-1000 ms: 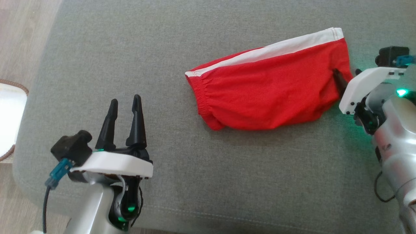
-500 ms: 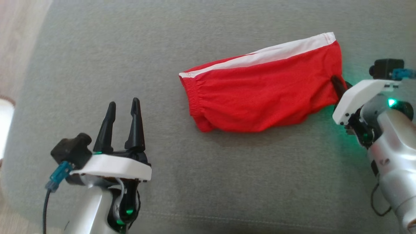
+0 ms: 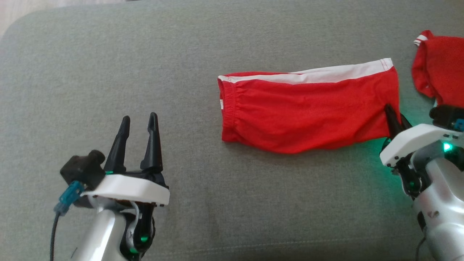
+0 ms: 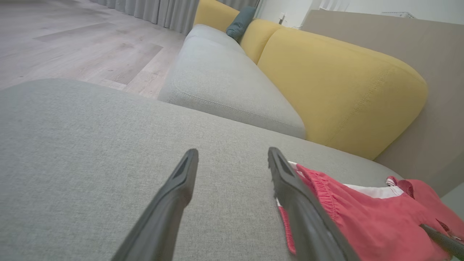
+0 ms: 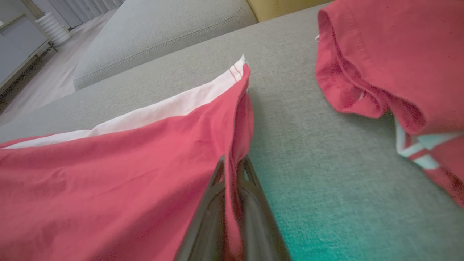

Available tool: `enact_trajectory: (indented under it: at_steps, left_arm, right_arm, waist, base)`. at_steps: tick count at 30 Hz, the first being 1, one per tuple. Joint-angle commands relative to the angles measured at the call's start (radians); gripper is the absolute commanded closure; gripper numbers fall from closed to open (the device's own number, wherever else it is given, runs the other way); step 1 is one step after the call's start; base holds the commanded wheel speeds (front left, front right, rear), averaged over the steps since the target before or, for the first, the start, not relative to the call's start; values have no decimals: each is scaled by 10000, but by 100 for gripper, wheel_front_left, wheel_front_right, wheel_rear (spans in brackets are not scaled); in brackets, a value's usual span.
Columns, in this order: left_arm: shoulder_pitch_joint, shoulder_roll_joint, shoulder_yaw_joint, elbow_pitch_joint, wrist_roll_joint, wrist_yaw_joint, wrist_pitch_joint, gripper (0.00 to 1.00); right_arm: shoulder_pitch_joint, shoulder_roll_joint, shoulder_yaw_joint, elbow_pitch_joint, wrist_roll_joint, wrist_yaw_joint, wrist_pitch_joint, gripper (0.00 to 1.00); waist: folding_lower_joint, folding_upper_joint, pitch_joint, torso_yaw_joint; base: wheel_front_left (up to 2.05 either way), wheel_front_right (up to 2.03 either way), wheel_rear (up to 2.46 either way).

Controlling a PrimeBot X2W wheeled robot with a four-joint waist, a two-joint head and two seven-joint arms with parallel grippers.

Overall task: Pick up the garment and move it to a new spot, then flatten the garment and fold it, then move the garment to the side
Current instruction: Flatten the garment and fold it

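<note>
Pinching the garment [image 3: 308,112] by its hem at frame right with my right gripper [image 3: 392,116], left gripper [image 3: 139,123] open, I risked that thin fold slipping free.

Open grey seat cushion [image 3: 108,72] spreads across the robot's left half. It gives the left end effector [image 3: 139,116], fingers spread and well apart from everything, room ahead and to either side. The red garment [image 3: 308,112] lies across the middle right and bars a low pass there. Bare cushion runs along its near edge and beyond its white-striped far edge. The right end effector [image 3: 390,112] is pinched on the garment's right hem. A second red garment [image 3: 440,69] sits near on the far right, with a strip of cushion between the two. In the left wrist view, a yellow backrest [image 4: 344,90] rises beyond the cushion, ahead and to the right.
</note>
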Motion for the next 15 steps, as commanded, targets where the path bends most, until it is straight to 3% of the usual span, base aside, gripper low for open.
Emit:
enact_trajectory:
  at_steps: [1,8,15]
  left_arm:
    - [-87,210,292,-338,153,35,3,0]
    - [-106,254,246,-186,256,99,-22,0]
    - [104,168,284,10,176,91,-69,0]
  right_arm:
    - [-35,-50,41,-344,-89,65,-146,100]
    - [448,311,-542,-1470,-711,65,-178,100]
    - [896,1102,-126,-3625,-1411,65,498,100]
  waist:
    - [0,0,-17,-49]
    - [0,0,-267,199]
    - [0,0,-822,875]
  base:
    - [0,0,0]
    - [0,0,0]
    - [0,0,0]
